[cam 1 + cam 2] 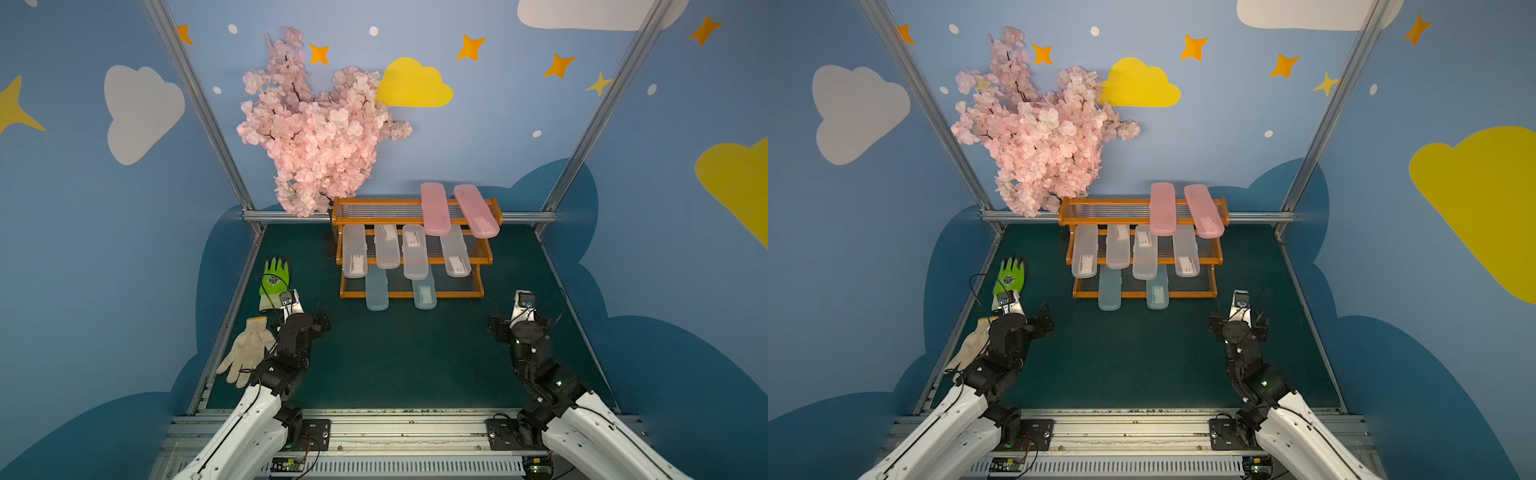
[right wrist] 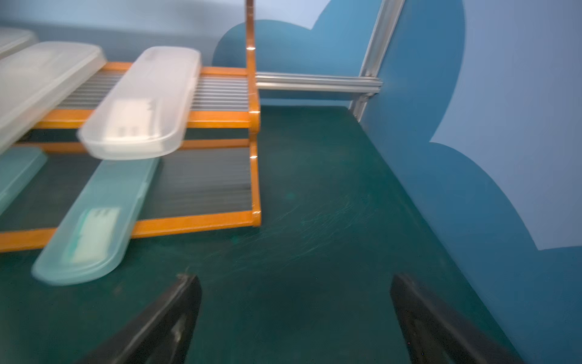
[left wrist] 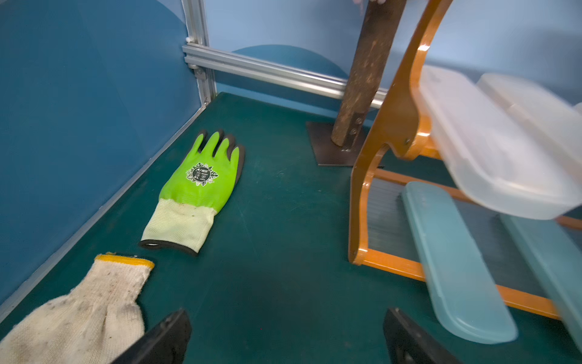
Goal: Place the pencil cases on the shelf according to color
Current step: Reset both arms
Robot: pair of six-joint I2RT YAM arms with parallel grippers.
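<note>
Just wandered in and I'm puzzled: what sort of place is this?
Probably a robot test booth dressed like a nursery: cloud-and-star painted walls, an aluminium frame, and a left arm and right arm mounted at a green table facing a shelf of pencil cases.

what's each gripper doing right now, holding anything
left gripper: jaws open, holding nothing
right gripper: jaws open, holding nothing

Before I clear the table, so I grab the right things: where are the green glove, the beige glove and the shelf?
green glove point(image 3: 201, 189): left wrist view, green back of the hand.
beige glove point(image 1: 245, 349): a top view, middle of the palm.
shelf point(image 1: 457, 294): a top view, bottom tier's front rail.
</note>
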